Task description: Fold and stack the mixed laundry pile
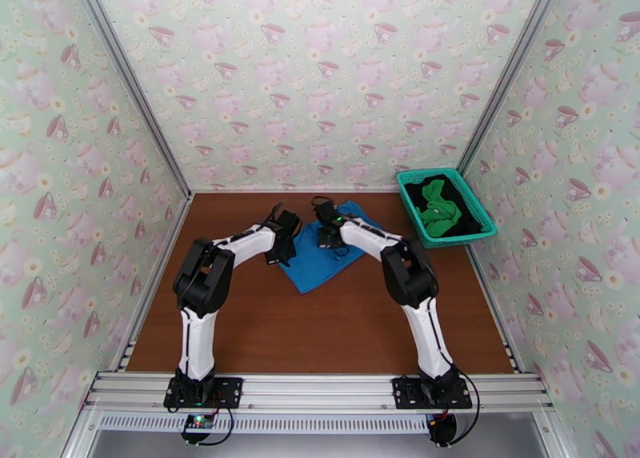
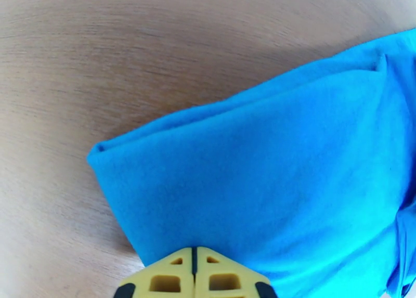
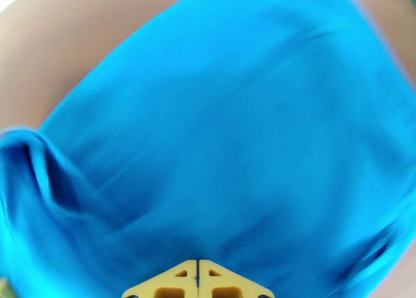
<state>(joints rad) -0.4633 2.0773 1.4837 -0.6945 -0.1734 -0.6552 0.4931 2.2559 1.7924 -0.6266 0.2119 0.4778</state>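
Top view: the blue shirt (image 1: 320,266) lies flat on the table (image 1: 320,332). The left claw (image 1: 282,246) is at its left edge and the right claw (image 1: 329,232) is over its far part. In the wrist views both claws are closed over the blue cloth. I cannot tell if they pinch it. The green shirt (image 1: 438,208) and black shirt (image 1: 417,191) sit in the basket (image 1: 453,240).

The bottom edge cuts off the left pincer (image 2: 193,257) and the right pincer (image 3: 197,269) in their wrist views, so just the yellow tips show. The blue shirt (image 2: 270,179) runs off the frame's right and bottom edges, and in the right wrist view it is blurred. In the overhead view both pincers cover its upper part. At right, the green garment (image 1: 438,208) hides most of the black garment (image 1: 418,189).
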